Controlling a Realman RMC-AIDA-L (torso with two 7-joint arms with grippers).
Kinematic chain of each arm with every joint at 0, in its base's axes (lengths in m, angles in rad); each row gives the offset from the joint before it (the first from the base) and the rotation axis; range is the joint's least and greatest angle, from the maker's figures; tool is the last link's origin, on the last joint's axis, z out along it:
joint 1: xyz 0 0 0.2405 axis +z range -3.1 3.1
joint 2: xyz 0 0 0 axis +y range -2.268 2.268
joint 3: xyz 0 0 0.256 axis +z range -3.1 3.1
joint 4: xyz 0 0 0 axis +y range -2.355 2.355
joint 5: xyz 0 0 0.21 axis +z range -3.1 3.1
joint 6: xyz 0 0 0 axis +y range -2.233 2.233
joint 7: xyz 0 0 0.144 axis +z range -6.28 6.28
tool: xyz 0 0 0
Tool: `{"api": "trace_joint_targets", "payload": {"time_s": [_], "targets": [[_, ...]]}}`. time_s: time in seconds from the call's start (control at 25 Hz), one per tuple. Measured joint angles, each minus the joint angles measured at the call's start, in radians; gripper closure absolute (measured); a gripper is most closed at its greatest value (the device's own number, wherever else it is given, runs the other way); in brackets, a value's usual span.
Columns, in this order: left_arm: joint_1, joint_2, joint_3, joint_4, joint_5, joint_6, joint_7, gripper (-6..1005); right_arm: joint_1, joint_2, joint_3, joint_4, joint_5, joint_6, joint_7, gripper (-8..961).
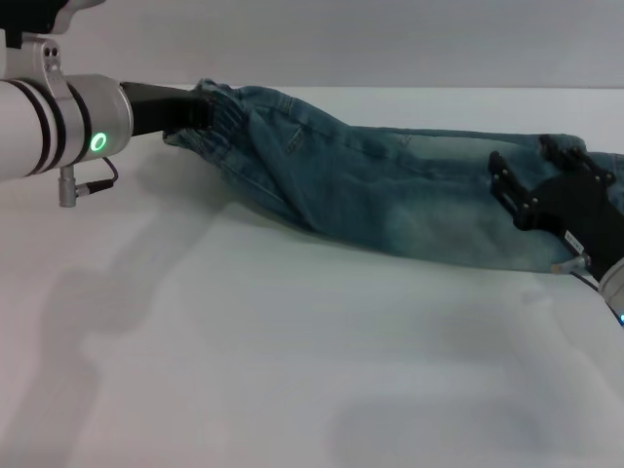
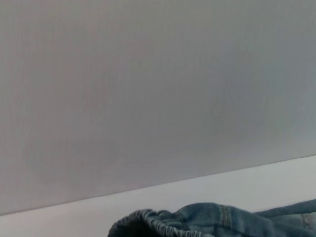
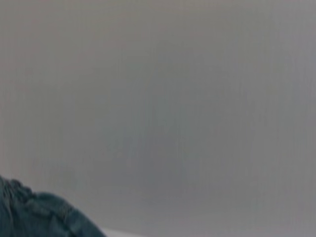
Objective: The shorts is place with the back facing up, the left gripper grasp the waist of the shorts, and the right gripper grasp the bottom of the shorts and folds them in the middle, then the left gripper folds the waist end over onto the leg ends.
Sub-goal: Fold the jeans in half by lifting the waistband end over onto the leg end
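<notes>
The blue denim shorts (image 1: 390, 190) stretch across the far part of the white table as a long narrow band with faded pale patches. My left gripper (image 1: 195, 109) is at the left end, shut on the gathered waist of the shorts (image 1: 222, 105), which is raised off the table. The puckered band also shows in the left wrist view as the waist (image 2: 158, 224). My right gripper (image 1: 534, 174) is at the right end, open at the bottom of the shorts (image 1: 570, 146); its black body covers the hems. A fold of the shorts (image 3: 34, 217) shows in the right wrist view.
The white table (image 1: 292, 370) spreads out in front of the garment. A plain grey wall (image 2: 158, 89) stands behind the table's far edge.
</notes>
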Motion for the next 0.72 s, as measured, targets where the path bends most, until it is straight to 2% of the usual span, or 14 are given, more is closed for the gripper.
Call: {"api": "trace_joint_targets", "payload": {"time_s": [0.12,0.32,0.56,0.72], "targets": [[0.014,0.001,0.009,-0.038,0.0,-0.003,0.0,961,0.044,0.0,0.002,-0.078,0.047,0.064,0.0,276],[0.034,0.003,0.012,-0.116,0.0,-0.013,0.003,954,0.122,-0.001,0.0,-0.173,0.081,0.072,0.002,525],[0.042,0.003,0.012,-0.18,0.0,-0.032,0.008,945,0.23,0.002,-0.012,-0.281,0.123,0.068,0.008,684],[0.044,0.003,0.017,-0.224,0.0,-0.053,0.009,939,0.258,0.003,-0.031,-0.293,0.133,0.066,0.012,809]]}}
